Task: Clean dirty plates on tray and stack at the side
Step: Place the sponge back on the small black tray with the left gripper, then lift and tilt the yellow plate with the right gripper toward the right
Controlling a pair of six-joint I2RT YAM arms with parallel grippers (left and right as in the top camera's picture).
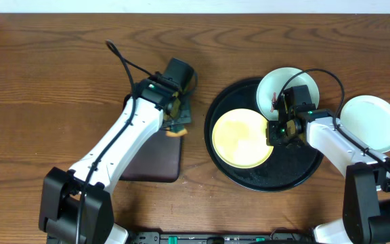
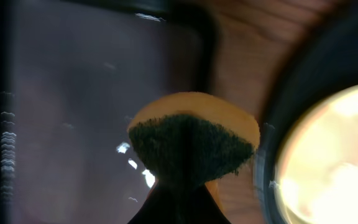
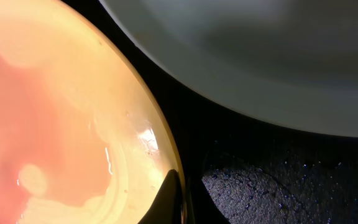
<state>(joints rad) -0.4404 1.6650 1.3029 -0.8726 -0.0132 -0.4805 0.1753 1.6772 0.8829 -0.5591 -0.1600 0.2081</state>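
From overhead: on the wooden table [image 1: 46,81], right of centre, one large round black tray [image 1: 266,179] with a raised rim. Two plates inside it: a pale yellow plate [image 1: 242,137] on the left and a pale blue-white plate [image 1: 274,83] at the far side, with a small reddish mark by its near edge. Outside the rim, just right of the tray, a third plate [image 1: 371,122], also pale, flat on the wood. Bare black floor across the tray's near right part. Left of it, with a strip of table between, one rectangular dark brown tray [image 1: 158,159]. Wide open wood to the far left. Above the brown tray's far right corner, the left gripper [image 1: 175,116], clamped on a sponge [image 1: 176,132]. Over the black tray, between the two plates, the right gripper [image 1: 279,129].

From the left wrist: one sponge [image 2: 191,149], orange with a dark green scouring face, pinched in the narrow jaws and hanging over the brown tray's [image 2: 73,93] right edge. Beyond that, a band of wood, then the black rim [image 2: 278,124] and the blurred yellow plate [image 2: 328,162].

From the right wrist: fingertips pressed together, right gripper [image 3: 178,199] down at the yellow plate's [image 3: 55,112] right rim; cannot tell whether pinching it. Pinkish-red patch across that plate's left part. Pale plate [image 3: 260,56] beyond, apart from the yellow one, speckled black floor [image 3: 278,186] between.
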